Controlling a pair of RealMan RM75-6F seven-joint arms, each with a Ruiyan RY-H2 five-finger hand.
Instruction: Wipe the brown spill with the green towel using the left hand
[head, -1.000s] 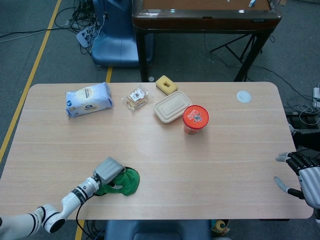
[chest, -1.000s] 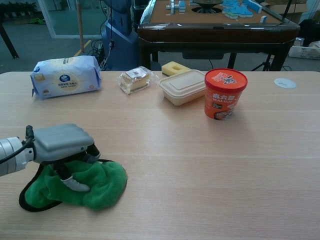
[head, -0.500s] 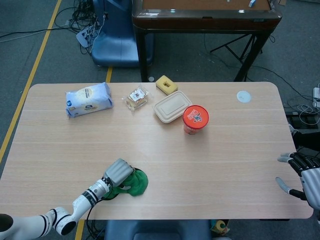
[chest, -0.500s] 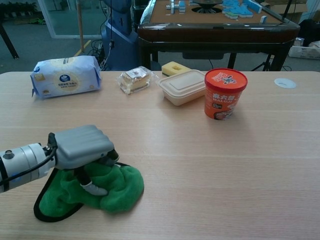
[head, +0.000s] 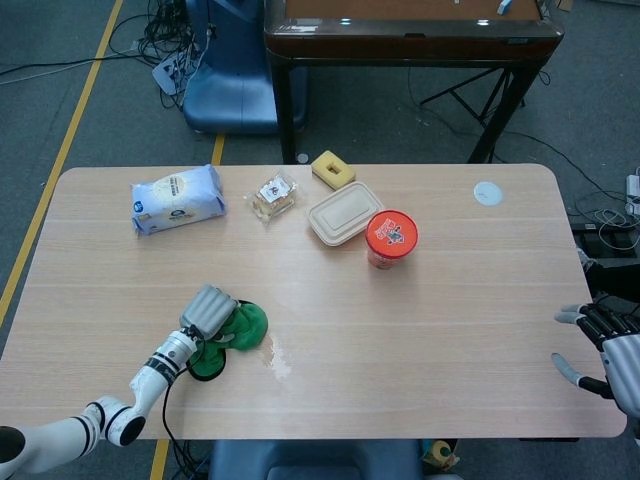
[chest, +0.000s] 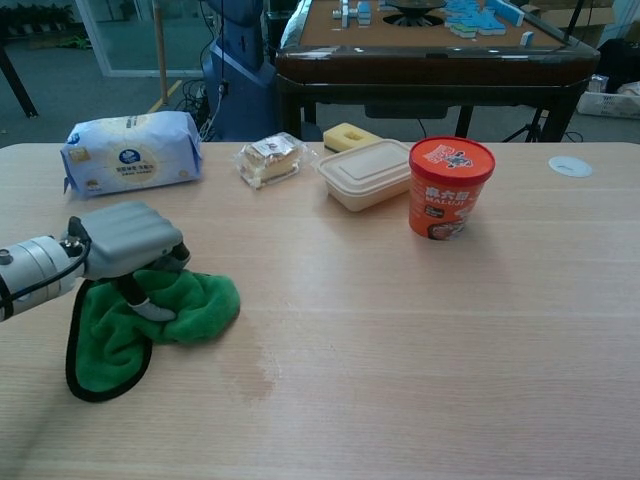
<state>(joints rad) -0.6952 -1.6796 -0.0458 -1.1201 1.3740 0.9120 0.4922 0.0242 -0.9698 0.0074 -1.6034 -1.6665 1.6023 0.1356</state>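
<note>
My left hand (head: 208, 312) (chest: 126, 246) presses down on the green towel (head: 240, 328) (chest: 185, 305), its fingers curled into the cloth, at the table's near left. A faint brownish wet smear (head: 279, 360) (chest: 257, 368) lies on the wood just right of the towel, uncovered. The towel has a dark edge and trails toward me under the forearm. My right hand (head: 610, 350) hovers past the table's right edge with fingers spread and nothing in it; the chest view does not show it.
At the back stand a blue-white packet (head: 176, 198) (chest: 130, 151), a wrapped cake slice (head: 273, 195) (chest: 268, 158), a yellow sponge (head: 333, 169), a beige lidded box (head: 345, 213) (chest: 367, 173) and an orange cup (head: 390, 238) (chest: 449, 187). A white disc (head: 487, 193) lies far right.
My left hand has dragged the towel back to the left and away from me, uncovering a faint smear where it lay half a second ago. The right hand stayed put.
</note>
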